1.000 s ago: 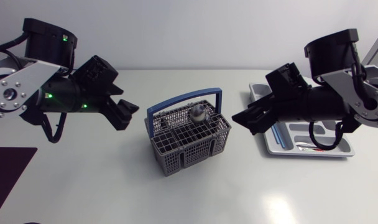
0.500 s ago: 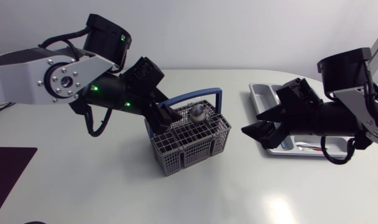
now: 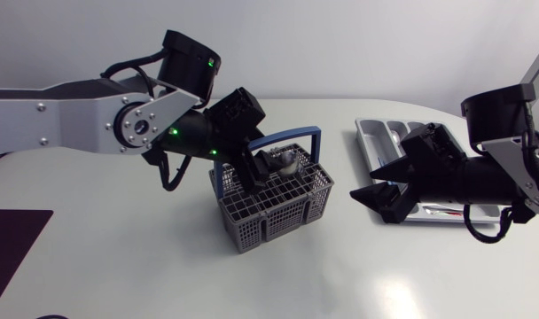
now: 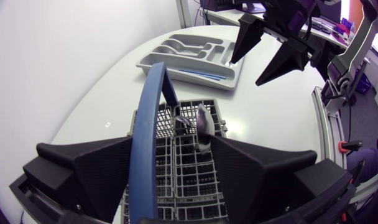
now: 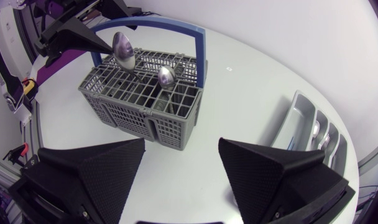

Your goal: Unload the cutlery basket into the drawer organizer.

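Observation:
The grey cutlery basket with a blue handle stands mid-table. Two spoons stand bowl-up in it. My left gripper hangs over the basket's far left part, open, straddling the handle. One spoon stands just ahead of one finger; nothing is gripped. My right gripper hovers open and empty between the basket and the grey drawer organizer. From the right wrist, the basket lies ahead of its gripper.
The organizer at the right holds some cutlery, among it a blue-handled piece. A dark mat lies at the table's near left. Bare white tabletop surrounds the basket.
My left arm has swung from the table's left to over the basket, its gripper coming down astride the handle. My right arm has drawn back to the right, toward the organizer.

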Robot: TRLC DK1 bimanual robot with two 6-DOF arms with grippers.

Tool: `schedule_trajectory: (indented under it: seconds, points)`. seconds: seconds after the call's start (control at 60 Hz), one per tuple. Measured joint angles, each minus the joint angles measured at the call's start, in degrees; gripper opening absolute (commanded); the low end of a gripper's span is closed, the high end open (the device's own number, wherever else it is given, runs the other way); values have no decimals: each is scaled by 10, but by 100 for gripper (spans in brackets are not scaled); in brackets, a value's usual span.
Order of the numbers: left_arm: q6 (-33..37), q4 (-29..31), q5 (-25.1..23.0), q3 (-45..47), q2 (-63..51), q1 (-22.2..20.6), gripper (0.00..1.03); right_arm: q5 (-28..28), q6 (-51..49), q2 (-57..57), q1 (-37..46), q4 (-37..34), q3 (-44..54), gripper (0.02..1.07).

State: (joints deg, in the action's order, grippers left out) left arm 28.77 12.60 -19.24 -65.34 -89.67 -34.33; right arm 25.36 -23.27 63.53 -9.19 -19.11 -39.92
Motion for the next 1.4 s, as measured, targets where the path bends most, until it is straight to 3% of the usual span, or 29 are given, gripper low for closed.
schedule_trajectory:
  seconds: [0.1,0.283,0.367,0.45,0.783,1.2,1.4]
  points:
    - [0,10,-10,-13,-9,-6,77,2,-6,0,3,1,4,88]
    - [0,17,-16,-22,-15,-17,77,2,-8,0,7,2,7,88]
    - [3,19,-17,-22,-15,-16,79,2,-9,0,7,2,7,88]
    - [5,25,-19,-22,-15,-7,91,2,-8,-3,7,2,9,88]
    - [16,38,2,-23,47,23,95,2,-8,-13,5,2,11,88]
    - [15,75,2,-30,101,-57,95,2,-8,-27,2,0,22,88]
    - [15,75,3,-29,69,-64,95,2,-9,-28,3,0,34,88]
